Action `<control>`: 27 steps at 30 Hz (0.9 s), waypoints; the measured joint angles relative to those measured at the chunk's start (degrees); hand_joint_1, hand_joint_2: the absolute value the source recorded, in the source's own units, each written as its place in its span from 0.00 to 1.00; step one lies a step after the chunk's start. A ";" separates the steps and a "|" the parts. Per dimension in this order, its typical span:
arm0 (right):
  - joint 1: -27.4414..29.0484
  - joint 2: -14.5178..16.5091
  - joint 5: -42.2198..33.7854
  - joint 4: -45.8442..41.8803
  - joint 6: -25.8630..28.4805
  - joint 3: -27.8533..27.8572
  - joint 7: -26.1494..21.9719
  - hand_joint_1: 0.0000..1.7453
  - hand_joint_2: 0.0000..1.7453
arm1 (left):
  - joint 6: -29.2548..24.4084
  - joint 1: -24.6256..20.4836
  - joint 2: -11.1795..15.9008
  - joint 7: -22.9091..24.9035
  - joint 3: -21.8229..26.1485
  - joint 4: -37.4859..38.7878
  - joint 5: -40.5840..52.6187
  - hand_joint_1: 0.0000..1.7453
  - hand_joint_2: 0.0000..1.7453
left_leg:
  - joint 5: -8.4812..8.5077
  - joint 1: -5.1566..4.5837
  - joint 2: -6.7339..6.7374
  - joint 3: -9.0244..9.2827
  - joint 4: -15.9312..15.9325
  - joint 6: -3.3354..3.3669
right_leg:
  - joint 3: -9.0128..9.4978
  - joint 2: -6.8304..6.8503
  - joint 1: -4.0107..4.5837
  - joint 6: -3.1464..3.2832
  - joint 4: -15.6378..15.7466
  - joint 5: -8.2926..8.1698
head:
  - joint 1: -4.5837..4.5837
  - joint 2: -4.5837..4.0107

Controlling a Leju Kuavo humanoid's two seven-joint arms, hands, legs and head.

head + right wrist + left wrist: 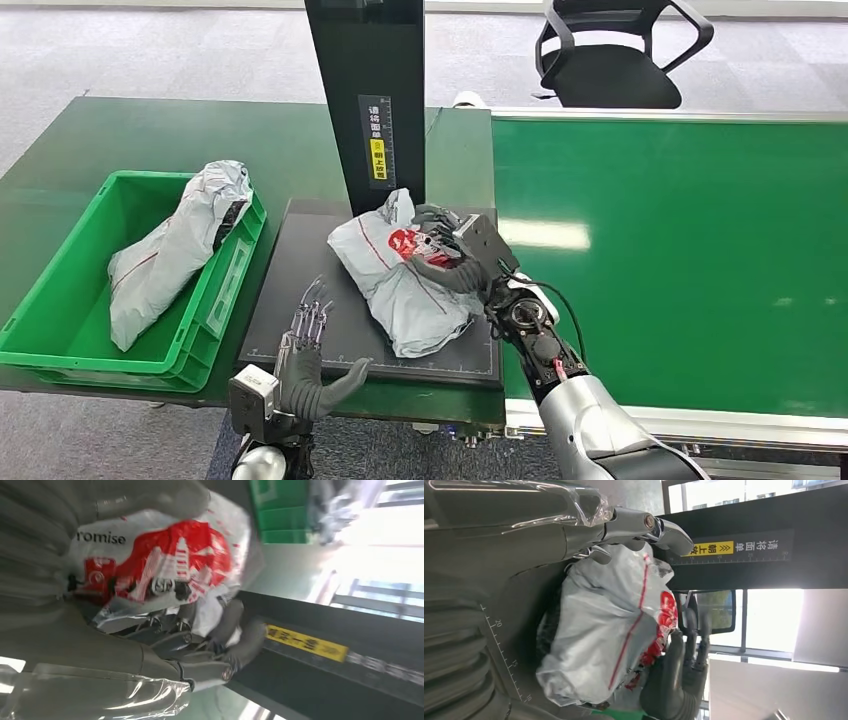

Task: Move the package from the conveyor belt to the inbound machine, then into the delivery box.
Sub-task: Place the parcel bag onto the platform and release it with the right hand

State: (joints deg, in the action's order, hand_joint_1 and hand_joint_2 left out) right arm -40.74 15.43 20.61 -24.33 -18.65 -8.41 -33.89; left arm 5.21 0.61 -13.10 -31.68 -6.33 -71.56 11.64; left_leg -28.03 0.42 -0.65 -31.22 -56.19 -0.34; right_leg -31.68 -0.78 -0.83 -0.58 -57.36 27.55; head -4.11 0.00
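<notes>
Right hand (452,250): fingers curled over the red-printed top of the crumpled grey plastic mailer package (400,275), thumb on the near side, so the hand grips it. In the right wrist view the dark fingers (170,630) wrap one edge of the package (160,565) and press into the film.

Left hand (305,365): holds nothing, fingers straight and slightly spread, thumb out to the side. It hovers over the near left corner of the flat black scanning platform with ruler markings (300,300), apart from the package.

The package lies on this platform, at the foot of the upright black column with a yellow label (372,100).

Left of the platform, close to it, stands a green plastic crate (60,320) holding a second grey mailer bag (175,250). Right of the platform runs the green conveyor belt (680,250). Behind it stands a black office chair (615,55).
</notes>
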 joint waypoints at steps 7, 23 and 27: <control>7.02 -0.76 -7.84 -7.81 -3.08 0.06 -6.00 0.00 1.00 | -4.48 0.64 0.08 -0.44 0.40 -0.34 1.59 0.00 1.00 | -0.01 0.00 -0.01 -0.03 0.00 0.00 | -0.02 0.00 0.00 0.00 0.00 0.01 | -0.02 0.00; 32.54 0.89 -22.45 -46.45 -4.88 1.20 -6.27 0.00 1.00 | -34.36 -7.96 0.66 22.01 -7.88 2.70 54.28 0.00 1.00 | 0.10 -0.01 -0.01 -0.06 0.00 0.01 | -0.15 0.03 -0.01 0.03 0.03 -0.11 | 0.01 0.00; 33.17 1.82 -23.09 -48.26 -5.29 2.63 -6.27 0.00 1.00 | -31.47 -16.39 0.36 24.97 -12.02 12.60 59.85 0.00 1.00 | 0.17 -0.01 0.06 -0.06 -0.01 0.02 | -0.15 -0.03 -0.01 0.01 0.02 -0.24 | 0.02 0.00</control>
State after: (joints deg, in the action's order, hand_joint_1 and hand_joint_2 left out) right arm -7.57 17.24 -2.48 -72.59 -23.94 -5.78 -40.15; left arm -26.26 -15.77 -12.75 -6.71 -18.35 -58.96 71.49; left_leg -27.85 0.41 -0.59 -31.28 -56.21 -0.32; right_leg -31.83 -0.81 -0.84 -0.57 -57.33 27.31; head -4.09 0.00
